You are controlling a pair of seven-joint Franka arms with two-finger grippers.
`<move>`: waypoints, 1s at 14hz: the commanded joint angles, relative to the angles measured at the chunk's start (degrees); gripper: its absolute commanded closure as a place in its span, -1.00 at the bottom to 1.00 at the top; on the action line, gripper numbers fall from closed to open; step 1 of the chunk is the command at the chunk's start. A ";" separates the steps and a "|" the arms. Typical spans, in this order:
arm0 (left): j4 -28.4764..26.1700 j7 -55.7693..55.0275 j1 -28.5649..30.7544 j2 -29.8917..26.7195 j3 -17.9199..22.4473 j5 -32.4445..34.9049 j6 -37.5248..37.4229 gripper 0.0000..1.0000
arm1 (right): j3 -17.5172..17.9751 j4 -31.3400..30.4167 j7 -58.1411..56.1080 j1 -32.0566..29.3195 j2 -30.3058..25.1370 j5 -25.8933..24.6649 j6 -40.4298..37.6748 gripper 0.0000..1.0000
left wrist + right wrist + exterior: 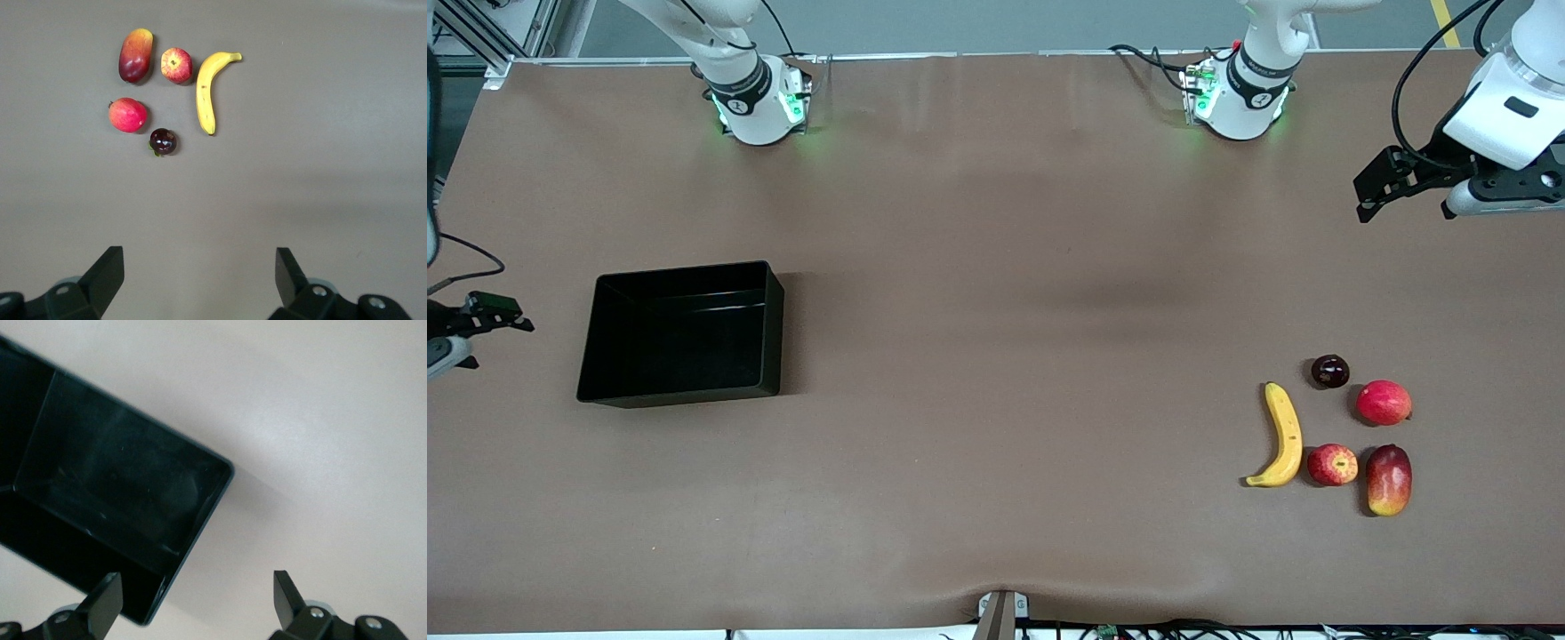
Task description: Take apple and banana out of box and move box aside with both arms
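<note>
Banana (1284, 436): you have it lying flat on the table (996, 356) toward the left arm's end, curved, with its bent tip nearest the front camera. In the left wrist view it shows at (211, 88).
Apple (1332, 464): just beside the banana's lower end, on the side toward the left arm's end of the table; a thin gap seems to part them. Also at (176, 65).
Box (683, 332): you will find it toward the right arm's end, well apart from the fruit, standing flat with nothing in it. One end fills the left part of the right wrist view (113, 513).
Mango (1388, 479): just beside the apple, toward the left arm's end.
Red fruit (1383, 402): farther from the front camera than the mango, near it.
Dark fruit (1329, 371): farthest of the group from the front camera, near the banana's upper tip.
Left gripper (1383, 185): your left arm hangs in the air over bare table at its own end; the fingers (107, 270) are spread wide and hold nothing.
Right gripper (491, 313): up over the table edge beside the box; its fingers (283, 590) stand wide apart, holding nothing.
</note>
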 commanded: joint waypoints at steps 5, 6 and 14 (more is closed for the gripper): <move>-0.41 -0.12 0.14 -1.14 0.22 -0.96 -1.35 -1.00 | 0.73 7.32 4.34 6.94 -0.73 -10.32 -5.99 -1.00; -0.32 -0.12 0.14 -1.23 0.22 -0.87 -1.26 -1.00 | 0.81 7.58 9.77 6.95 -1.27 -10.15 -10.81 -1.00; 0.12 0.50 0.14 -1.85 0.22 -0.87 -1.43 -1.00 | 2.75 8.90 40.50 13.89 -13.83 -6.03 -31.95 -1.00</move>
